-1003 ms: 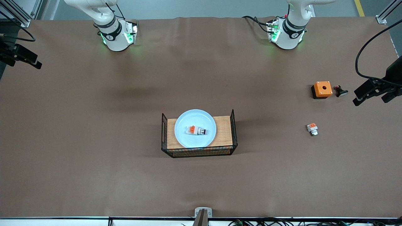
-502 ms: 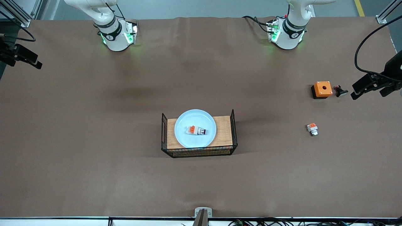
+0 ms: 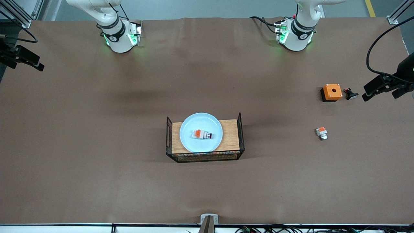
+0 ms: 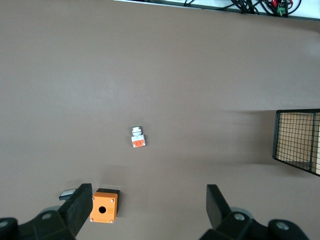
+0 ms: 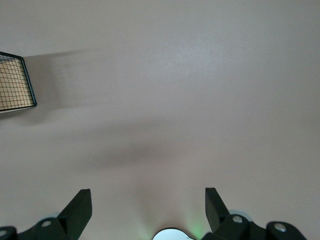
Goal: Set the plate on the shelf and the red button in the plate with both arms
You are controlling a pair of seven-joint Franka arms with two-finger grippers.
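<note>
The pale blue plate (image 3: 201, 121) rests on a wooden board inside a low wire basket (image 3: 241, 136) at mid-table. The red button (image 3: 202, 134) lies on its side in the plate. My left gripper (image 3: 378, 96) hangs open and empty over the table edge at the left arm's end, beside the orange box. In the left wrist view the left gripper (image 4: 147, 207) holds nothing, and the basket's mesh (image 4: 297, 140) shows at the frame's border. My right gripper (image 3: 27, 67) is open and empty over the edge at the right arm's end; the right wrist view's right gripper (image 5: 147, 206) shows bare table.
An orange box with a hole (image 3: 332, 92) (image 4: 103, 206) and a small black part with a silvery cap (image 3: 351, 94) sit toward the left arm's end. A white-and-orange module with a silvery cap (image 3: 321, 133) (image 4: 137, 138) lies nearer the front camera. A basket corner (image 5: 15, 82) shows.
My left gripper has drifted slightly over the table edge near the orange box. The right gripper, plate and red button have not visibly moved.
</note>
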